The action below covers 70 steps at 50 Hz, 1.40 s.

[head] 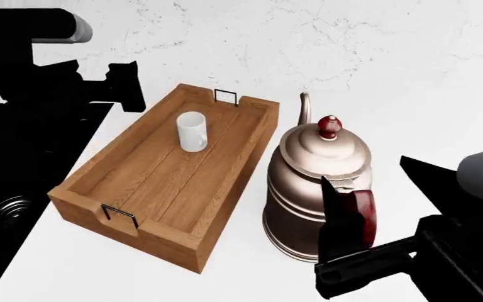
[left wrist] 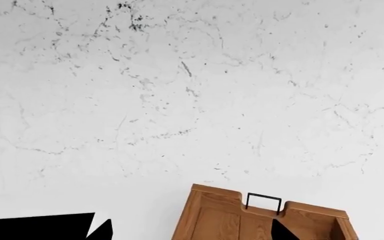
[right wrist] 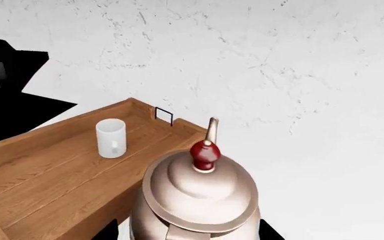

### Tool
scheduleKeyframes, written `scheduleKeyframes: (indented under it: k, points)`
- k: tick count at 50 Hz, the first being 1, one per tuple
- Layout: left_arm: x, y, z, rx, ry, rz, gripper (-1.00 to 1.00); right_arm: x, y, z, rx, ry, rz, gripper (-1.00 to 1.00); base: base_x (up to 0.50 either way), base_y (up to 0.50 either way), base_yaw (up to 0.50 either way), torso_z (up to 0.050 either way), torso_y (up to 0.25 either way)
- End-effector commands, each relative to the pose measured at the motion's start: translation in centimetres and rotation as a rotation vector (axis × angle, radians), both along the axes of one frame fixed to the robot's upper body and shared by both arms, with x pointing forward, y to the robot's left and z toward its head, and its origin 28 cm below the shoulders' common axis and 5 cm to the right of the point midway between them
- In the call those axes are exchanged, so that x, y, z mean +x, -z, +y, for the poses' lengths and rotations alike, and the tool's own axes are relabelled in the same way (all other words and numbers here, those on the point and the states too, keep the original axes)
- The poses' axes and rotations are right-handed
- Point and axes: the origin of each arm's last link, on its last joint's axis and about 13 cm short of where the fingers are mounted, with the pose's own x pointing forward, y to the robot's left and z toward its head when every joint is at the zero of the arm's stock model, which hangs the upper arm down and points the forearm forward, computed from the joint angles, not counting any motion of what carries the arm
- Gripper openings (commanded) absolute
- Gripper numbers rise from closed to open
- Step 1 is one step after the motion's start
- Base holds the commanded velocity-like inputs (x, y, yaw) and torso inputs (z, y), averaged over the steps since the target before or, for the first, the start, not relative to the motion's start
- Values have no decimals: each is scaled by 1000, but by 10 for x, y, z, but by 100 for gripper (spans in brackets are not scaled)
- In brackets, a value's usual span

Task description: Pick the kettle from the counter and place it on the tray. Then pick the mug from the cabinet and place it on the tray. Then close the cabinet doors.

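Note:
The silvery kettle (head: 313, 182) with a red knob and dark red handle (head: 363, 217) stands on the white counter (head: 409, 94), just right of the wooden tray (head: 141, 182). A white mug (head: 192, 131) stands upright in the tray's far half. My right gripper (head: 349, 220) is open at the kettle's handle, with one black finger beside it. In the right wrist view the kettle (right wrist: 199, 195) sits between the wide-apart fingertips of the right gripper (right wrist: 190, 231). My left gripper (head: 128, 88) is open and empty by the tray's far left corner. In the left wrist view it (left wrist: 190, 227) hangs over the tray's end (left wrist: 225, 215).
The black sink (head: 15, 189) lies left of the tray. A white marbled wall (head: 351, 38) stands behind the counter. The tray's wire handles (head: 226, 96) stick up at each end. The cabinet is out of view.

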Motion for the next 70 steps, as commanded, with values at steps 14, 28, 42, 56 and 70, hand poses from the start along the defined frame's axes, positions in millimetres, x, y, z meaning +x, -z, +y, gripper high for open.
scheduleKeyframes:
  k: [14, 28, 42, 56, 70]
  points:
    - [0, 6, 4, -10, -9, 11, 100, 9, 34, 9, 24, 15, 81, 100, 0, 0, 0, 0, 0]
    - [0, 8, 5, -13, -15, 18, 100, 9, 37, 8, 32, 26, 73, -100, 0, 0, 0, 0, 0]
    - [1, 10, 7, -15, -18, 17, 100, 7, 27, 0, 53, 65, 32, -100, 0, 0, 0, 0, 0]
    - [-1, 7, 10, -22, -29, 9, 100, -4, -14, -14, 67, 157, -85, -100, 0, 0, 0, 0, 0]
    - [-7, 4, 16, -32, -50, 3, 100, -7, -34, -1, 57, 115, -151, -100, 0, 0, 0, 1, 1]
